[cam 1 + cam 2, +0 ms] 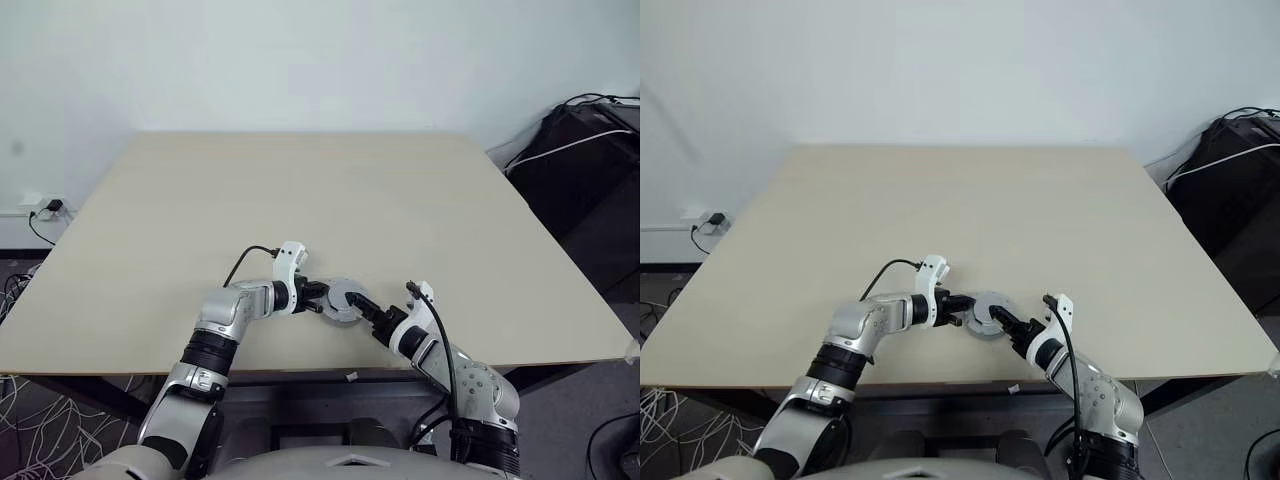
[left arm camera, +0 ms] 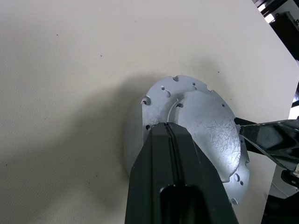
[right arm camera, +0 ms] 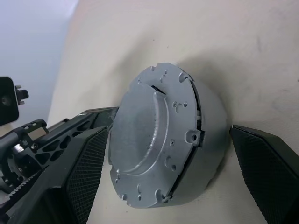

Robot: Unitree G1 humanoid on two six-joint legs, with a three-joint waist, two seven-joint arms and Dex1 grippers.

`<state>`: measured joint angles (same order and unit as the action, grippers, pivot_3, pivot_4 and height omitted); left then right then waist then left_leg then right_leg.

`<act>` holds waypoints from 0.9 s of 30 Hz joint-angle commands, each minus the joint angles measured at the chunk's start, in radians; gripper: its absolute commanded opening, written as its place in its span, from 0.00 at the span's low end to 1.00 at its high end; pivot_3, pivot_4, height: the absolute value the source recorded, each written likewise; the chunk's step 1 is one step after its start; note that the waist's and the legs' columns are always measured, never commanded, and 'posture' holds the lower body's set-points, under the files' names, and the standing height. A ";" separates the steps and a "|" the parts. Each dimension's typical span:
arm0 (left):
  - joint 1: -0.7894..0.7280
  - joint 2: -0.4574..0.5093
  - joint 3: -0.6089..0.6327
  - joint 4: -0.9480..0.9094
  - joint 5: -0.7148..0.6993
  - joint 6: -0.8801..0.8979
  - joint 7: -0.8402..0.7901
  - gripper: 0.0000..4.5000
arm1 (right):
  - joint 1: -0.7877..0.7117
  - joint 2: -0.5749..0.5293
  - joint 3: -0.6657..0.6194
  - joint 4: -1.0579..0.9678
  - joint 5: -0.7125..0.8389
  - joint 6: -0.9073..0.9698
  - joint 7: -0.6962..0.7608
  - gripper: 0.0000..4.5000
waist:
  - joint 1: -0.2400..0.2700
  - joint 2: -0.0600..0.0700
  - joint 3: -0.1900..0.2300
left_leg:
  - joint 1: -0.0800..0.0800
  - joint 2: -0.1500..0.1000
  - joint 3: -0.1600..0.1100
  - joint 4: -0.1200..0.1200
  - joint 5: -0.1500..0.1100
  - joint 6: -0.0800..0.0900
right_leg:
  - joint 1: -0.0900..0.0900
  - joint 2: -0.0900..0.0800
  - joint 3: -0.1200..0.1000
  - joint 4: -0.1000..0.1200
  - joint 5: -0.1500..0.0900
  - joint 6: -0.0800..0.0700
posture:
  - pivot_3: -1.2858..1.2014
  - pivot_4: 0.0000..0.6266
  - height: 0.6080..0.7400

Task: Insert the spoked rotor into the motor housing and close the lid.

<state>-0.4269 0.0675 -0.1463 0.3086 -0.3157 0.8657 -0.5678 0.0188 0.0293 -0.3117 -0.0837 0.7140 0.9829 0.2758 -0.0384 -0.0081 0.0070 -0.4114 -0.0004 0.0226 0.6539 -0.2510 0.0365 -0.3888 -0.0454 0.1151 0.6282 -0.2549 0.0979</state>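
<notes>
Right wrist view: the lid point(image 3: 149, 140) sits on the motor housing point(image 3: 208, 154), a dark seam between them, so closure appears unfinished. Right gripper point(image 3: 170, 172) straddles the housing, jaws wide. Left gripper point(image 2: 170, 140), jaws closed, presses against the housing's opposite side.

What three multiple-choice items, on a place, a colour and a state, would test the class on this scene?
1. The grey lid is:
A. at the table's far edge
B. near the table's near edge, between the left tool and the right tool
C. on the floor

2. The table is:
A. beige
B. blue
C. black

3. The right tool is:
A. shut on the lid
B. shut on nothing
C. open, one finger on either side of the lid

Answers: B, the head views show it between both arms; A, the top is pale beige; C, its wrist view shows the fingers wide apart.
</notes>
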 commanded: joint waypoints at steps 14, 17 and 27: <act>0.026 0.015 -0.024 -0.034 0.003 0.039 0.003 0.00 | -0.018 -0.014 -0.007 0.082 0.203 0.145 0.116 0.99 | -0.022 0.001 -0.001 | 0.000 0.001 0.000 0.000 0.001 0.002 | 0.000 0.001 0.000 0.001 0.000 0.001 | 0.52 0.00 1.00; 0.027 0.019 -0.024 -0.037 0.002 0.041 0.003 0.00 | -0.032 -0.005 0.002 0.101 0.190 0.137 0.098 0.99 | -0.025 0.002 -0.001 | 0.000 0.001 0.000 0.000 0.001 0.002 | 0.000 0.001 0.000 0.001 0.001 0.001 | 0.52 0.00 1.00; 0.027 0.016 -0.020 -0.038 0.011 0.046 0.005 0.00 | -0.096 0.032 0.039 0.153 0.126 0.148 0.009 0.99 | -0.053 -0.004 -0.003 | 0.016 0.004 0.000 0.000 0.000 -0.004 | 0.015 0.003 0.001 0.000 0.001 0.001 | 0.52 0.00 1.00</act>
<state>-0.4027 0.1071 -0.1284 0.2722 -0.2901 0.8863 -0.5448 -0.0571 0.0342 -0.3287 0.0581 0.8224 1.0969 0.2683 -0.0918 -0.0117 0.0037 -0.3948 0.0040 0.0223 0.6536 -0.2514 0.0324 -0.3741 -0.0425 0.1156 0.6284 -0.2541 0.0994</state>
